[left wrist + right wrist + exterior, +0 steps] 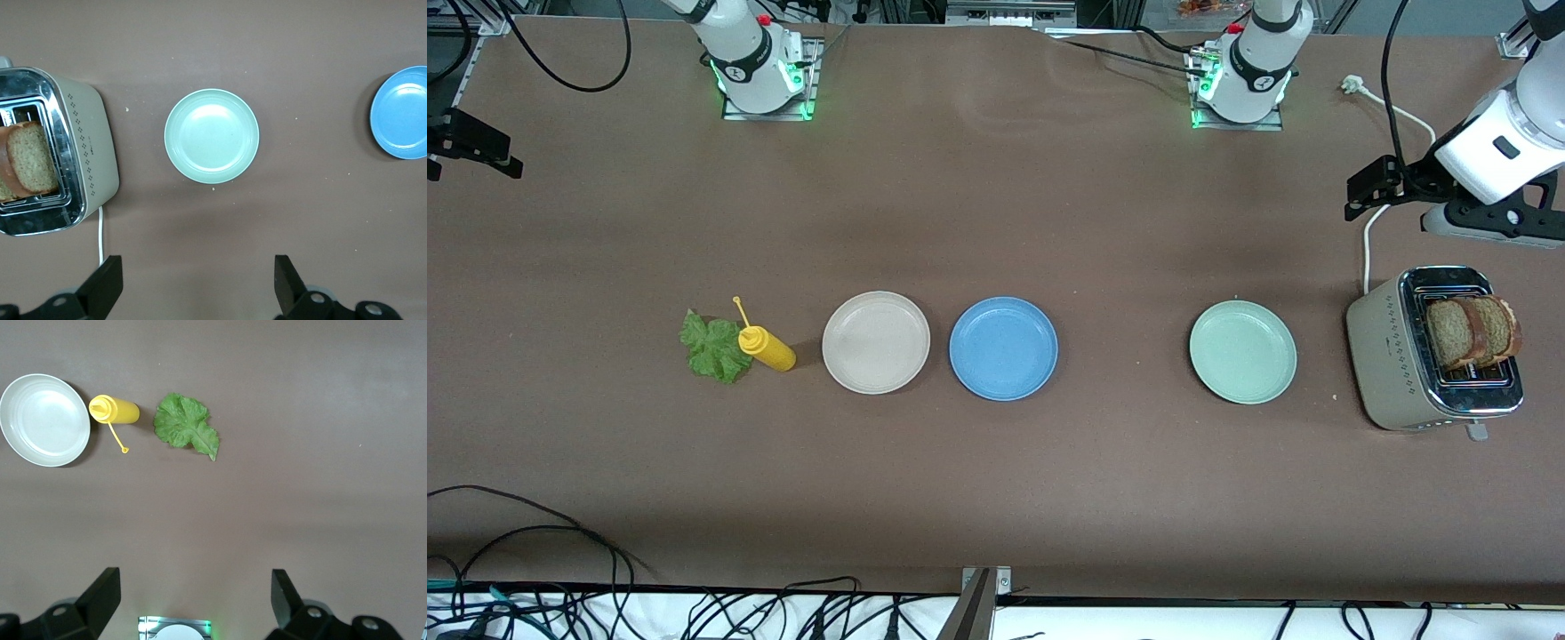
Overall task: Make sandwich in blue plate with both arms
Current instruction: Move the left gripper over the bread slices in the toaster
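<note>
Nothing built yet: blue plate [1003,348] sits bare mid-table, between the beige plate [876,341] and, well apart toward the left arm's end, the mint plate [1243,351].

Both bread slices [1469,331] stand upright in the toaster [1392,364] at the left arm's end, tops poking out of the slots. I judge them light, fairly stiff but crumbly; I'd pinch the exposed top crust across the thin faces and lift straight up, since the slot rims and wire guides could snag a tilted slice.

Lettuce [713,348] lies flat on the table toward the right arm's end, just beside or touching the mustard bottle [768,348]; I can't tell which. It looks limp, very light, easy to tear. I'd take a ruffled edge on the side away from the bottle, because the bottle is lying down and could roll if bumped.

Left gripper [198,283] hangs over bare table near the toaster, jaws spread wide, nothing in them. Right gripper [195,600] is barely visible at the front view's edge; its wrist view shows it over bare table close to its own base, jaws wide apart too, empty.

Plenty of open table around the blue plate except on the beige plate's side. The toaster cord [1368,238] trails toward the bases, so I'd keep the left arm's descent clear of it.
</note>
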